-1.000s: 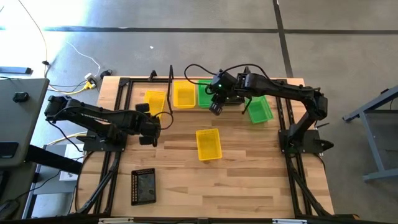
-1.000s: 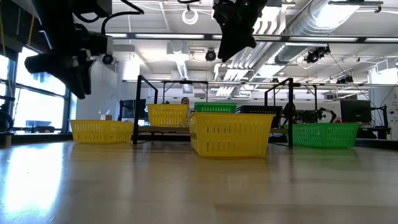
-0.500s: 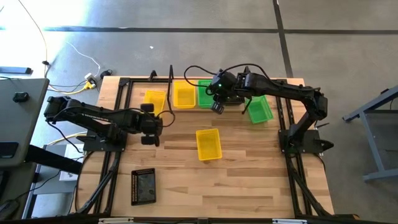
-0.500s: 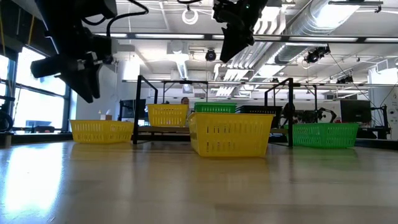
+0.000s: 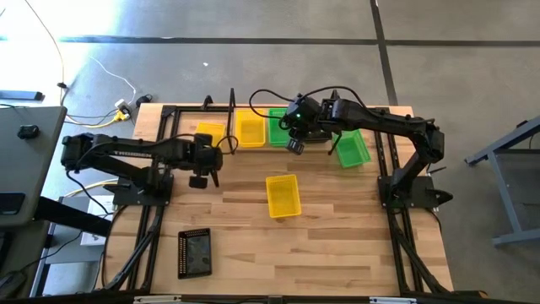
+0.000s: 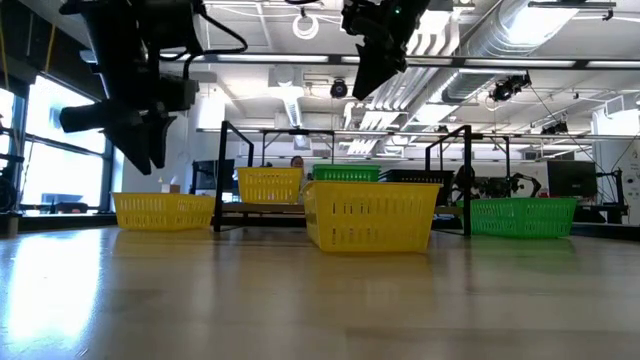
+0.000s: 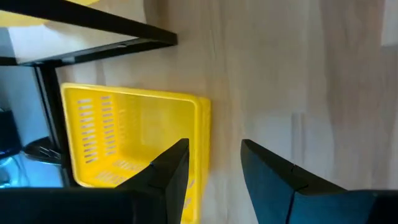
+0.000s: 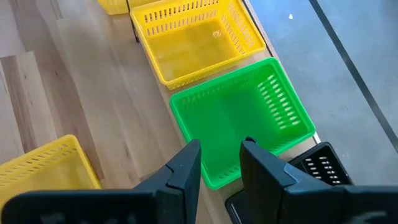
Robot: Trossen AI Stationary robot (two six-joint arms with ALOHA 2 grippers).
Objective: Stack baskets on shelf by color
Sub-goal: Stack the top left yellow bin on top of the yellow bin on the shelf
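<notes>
1. You had three baskets on the shelf [image 5: 308,138] at this moment: a yellow basket [image 5: 250,129], a green basket [image 5: 278,127] just beside it and a black basket next to the green one, each alone in its spot as far as the views showed, so no colour stack looked built yet.
2. Your left gripper [image 5: 200,176] hung above the desk [image 5: 337,236] near the second yellow basket [image 5: 210,135], which sat off the shelf's left end. Its jaws stood a little apart and held nothing.
3. Your right gripper [image 5: 293,145] hovered high over the shelf by the green basket there, jaws narrowly parted and empty.
4. A third yellow basket [image 5: 283,195] stood alone mid-desk, well apart from the shelf.
5. Another green basket [image 5: 352,148] lay at the shelf's right end; whether it rested on the board or the desk, I couldn't tell.
6. Another black basket [image 5: 194,252] sat near the desk's front left, far from everything.
7. I judged the job barely started: most baskets remained to be moved and nested by colour.
</notes>
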